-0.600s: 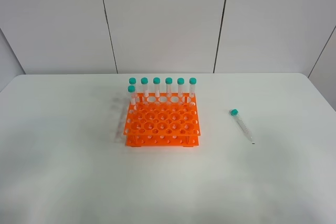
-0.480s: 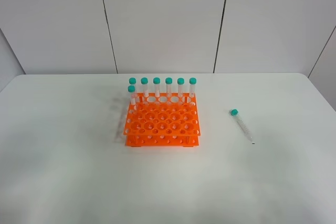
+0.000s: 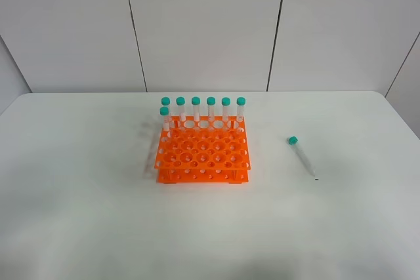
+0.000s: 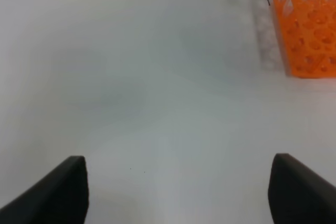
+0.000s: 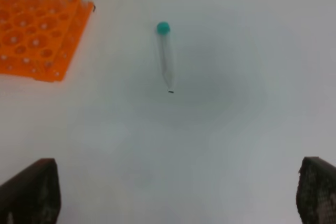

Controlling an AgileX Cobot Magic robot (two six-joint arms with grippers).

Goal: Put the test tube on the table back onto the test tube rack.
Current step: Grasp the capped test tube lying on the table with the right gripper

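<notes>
Exterior high: test tube on table, well apart from rack

The table bears the test tube rack — and, well apart, the test tube lying flat.

This looks like a laboratory bench. A bright orange test tube rack with a grid of round holes stands on a plain white table, out ahead of the left gripper and well apart from it. Teal-capped tubes stand upright along the rack's side farthest from the grippers. One more test tube lies flat ahead of the right gripper. Bare white wall panels back the table.
</notes>
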